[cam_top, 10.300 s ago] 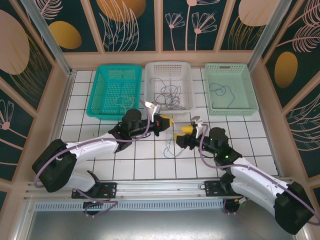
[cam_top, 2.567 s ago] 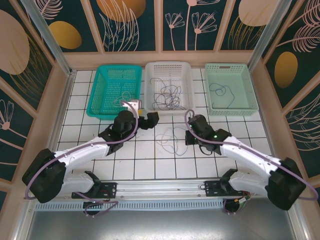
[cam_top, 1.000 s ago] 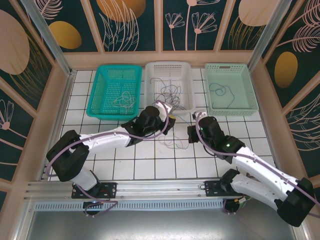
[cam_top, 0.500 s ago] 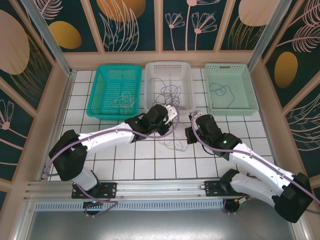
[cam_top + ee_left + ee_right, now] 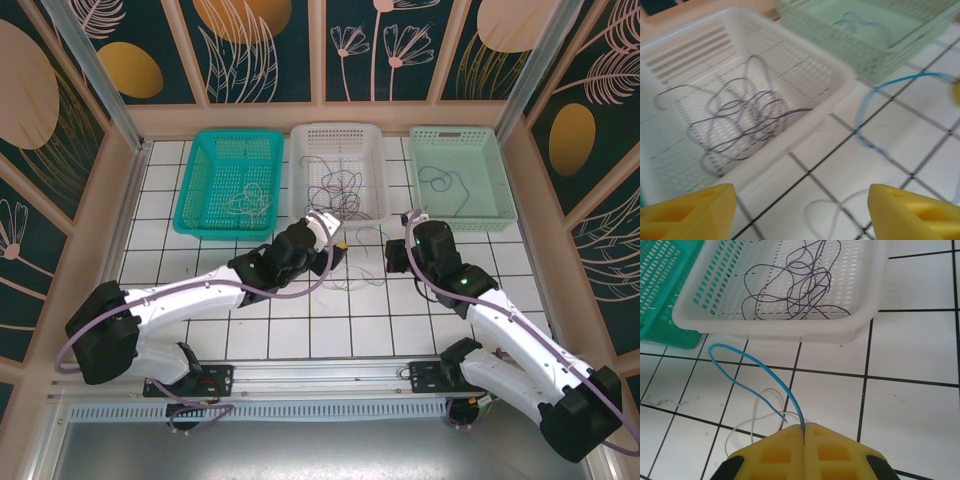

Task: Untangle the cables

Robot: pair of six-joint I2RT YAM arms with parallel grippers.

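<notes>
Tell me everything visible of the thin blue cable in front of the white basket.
The blue cable is a thin, flexible wire. One stretch is pinched between the shut yellow pads of the right pincer. From there it arches toward the white basket, bends back in a narrow open loop and ends near a pale cable on the white tiles. It lies outside the basket. Whether it touches the tiles is unclear.

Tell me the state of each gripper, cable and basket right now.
Left gripper: open, empty.
Right gripper: shut on blue cable.
Blue cable: pinched, looping over tiles.
White cable: loose on tiles.
Dark cables: tangled in white basket.
Teal basket: holds a pale cable.
Mint basket: holds a single cable.
</notes>
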